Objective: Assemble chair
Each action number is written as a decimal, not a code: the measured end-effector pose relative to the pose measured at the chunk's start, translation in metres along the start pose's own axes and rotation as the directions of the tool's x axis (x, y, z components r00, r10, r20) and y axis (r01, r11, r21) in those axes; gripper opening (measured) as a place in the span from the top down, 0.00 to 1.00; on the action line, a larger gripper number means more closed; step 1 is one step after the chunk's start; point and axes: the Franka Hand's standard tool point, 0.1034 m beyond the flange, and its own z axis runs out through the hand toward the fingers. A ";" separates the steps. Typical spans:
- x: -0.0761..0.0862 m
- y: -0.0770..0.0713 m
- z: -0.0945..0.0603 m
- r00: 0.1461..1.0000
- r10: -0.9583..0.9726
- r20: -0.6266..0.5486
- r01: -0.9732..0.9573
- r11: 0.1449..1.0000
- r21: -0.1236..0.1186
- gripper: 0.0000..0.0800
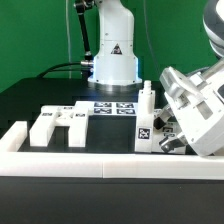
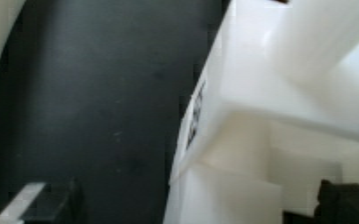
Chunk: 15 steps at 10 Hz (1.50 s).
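Loose white chair parts with black-and-white tags lie on the black table. A blocky slotted part sits at the exterior view's left. A tall tagged part stands at the right, and against it my gripper comes down tilted. In the wrist view my gripper is open, with one dark fingertip over bare table and the other fingertip beyond a big blurred white part. That part lies between the jaws, with a clear gap on the table side. Its far side is hidden.
The marker board lies flat in the middle, in front of the robot's base. A long white border rail runs along the table's front, with a short piece at the left corner. A green backdrop stands behind.
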 end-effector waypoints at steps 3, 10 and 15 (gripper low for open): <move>0.002 0.001 -0.018 1.000 0.001 0.001 -0.001 1.000 -0.009 0.19; 0.002 0.018 -0.036 0.995 0.015 -0.104 -0.021 0.998 -0.056 0.19; -0.025 0.036 -0.044 0.944 0.026 -0.330 -0.056 0.995 -0.083 0.19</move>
